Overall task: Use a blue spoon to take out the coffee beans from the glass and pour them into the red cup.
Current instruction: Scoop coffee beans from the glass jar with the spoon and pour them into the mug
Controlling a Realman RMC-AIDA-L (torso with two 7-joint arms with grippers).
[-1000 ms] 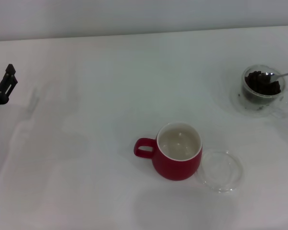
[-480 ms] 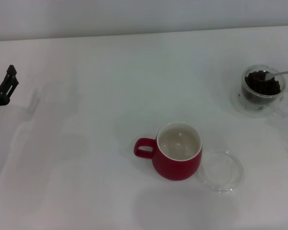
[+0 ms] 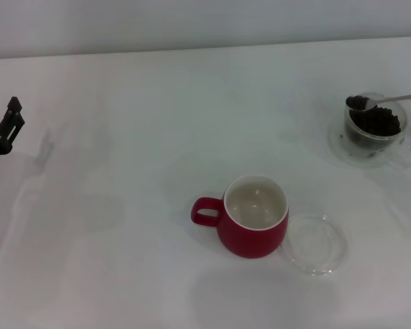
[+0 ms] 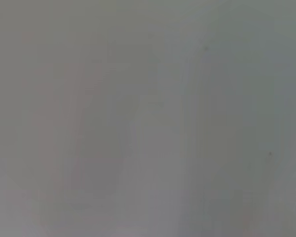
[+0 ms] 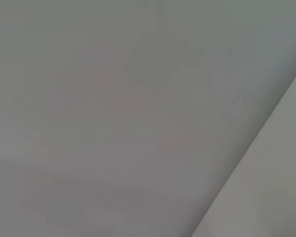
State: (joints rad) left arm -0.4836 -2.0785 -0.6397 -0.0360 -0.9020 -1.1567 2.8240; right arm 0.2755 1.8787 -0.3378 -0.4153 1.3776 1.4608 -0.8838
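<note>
In the head view the glass (image 3: 371, 140) stands at the far right of the white table, holding a dark heap of coffee beans (image 3: 379, 122). The silver spoon (image 3: 390, 99) hangs just above the glass's left rim, its bowl loaded with beans and its handle running off the right edge. Whatever holds it lies outside the picture, and my right gripper is out of view. The red cup (image 3: 253, 233) sits near the front centre, empty, with its handle pointing left. My left gripper (image 3: 11, 115) rests at the far left edge, well away from everything. Both wrist views show only plain grey surface.
A flat clear glass saucer (image 3: 316, 245) lies just to the right of the red cup, touching or nearly touching it. The white table (image 3: 137, 137) stretches between the left gripper and the cup. A wall edge runs along the back.
The spoon's bowl has lifted out of the beans in the glass and moved left, now loaded and above the rim. The left gripper has stayed put.
</note>
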